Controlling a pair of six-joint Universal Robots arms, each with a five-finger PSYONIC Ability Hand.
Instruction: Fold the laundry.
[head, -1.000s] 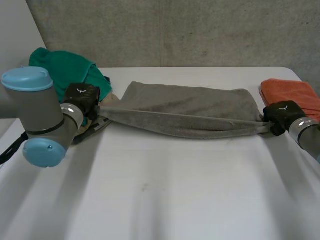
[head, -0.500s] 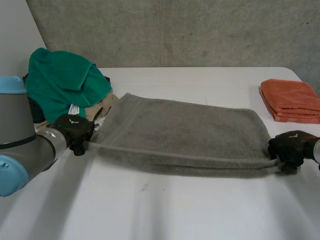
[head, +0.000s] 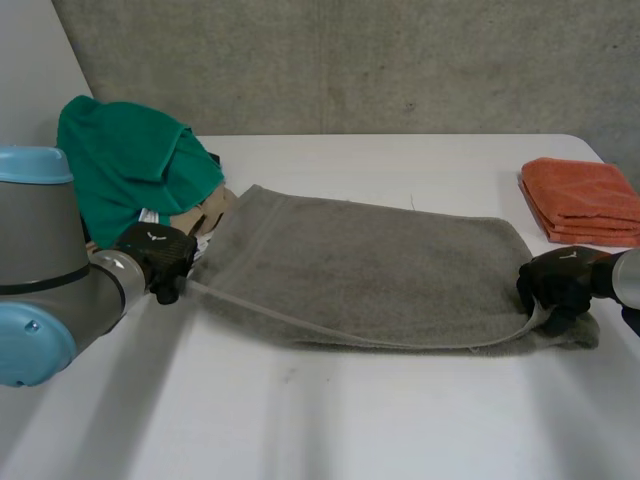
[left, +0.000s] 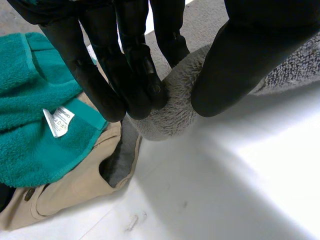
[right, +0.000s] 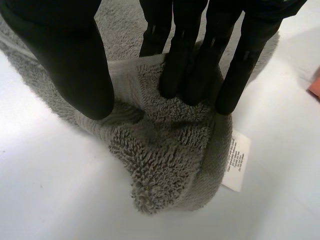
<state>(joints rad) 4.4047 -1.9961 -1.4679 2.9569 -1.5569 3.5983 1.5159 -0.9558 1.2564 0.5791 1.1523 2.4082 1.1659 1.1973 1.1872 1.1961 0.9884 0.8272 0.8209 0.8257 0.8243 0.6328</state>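
**Grey towel pinched at its left end, near edge gone slack**

The head view shows the whole long grey terry towel (head: 370, 270) spread lengthways across the middle of the white table (head: 350, 420). The left hand (head: 155, 258) is at one short end and the right hand (head: 560, 285) at the other. Between them a thin near edge of the towel runs, raised at the left hand and sagging to the table towards the right.

The left wrist view shows the grip close up. The left hand's fingers (left: 132, 75) and thumb press a rounded wad of the towel's corner between them. A teal-green terry cloth (left: 25, 125) with a white sewn label (left: 58, 120) lies just beside them, on top of a beige garment (left: 75, 185).

In the right wrist view the thumb (right: 70, 55) and straight fingers (right: 195, 65) stand apart over a fold of the towel's end. The rest of that end bunches on the table under the fingertips, with a white care label (right: 235, 161) showing at its edge.

A folded orange cloth (head: 580, 200) sits on the table behind the right hand, apart from the towel.

Half a second ago the near edge was stretched straight and taut from hand to hand. Since then the right hand has come inwards along the towel and the left hand has shifted slightly the same way. The edge now droops and the right end crumples beneath the hand. The green pile and the orange cloth lie as before.
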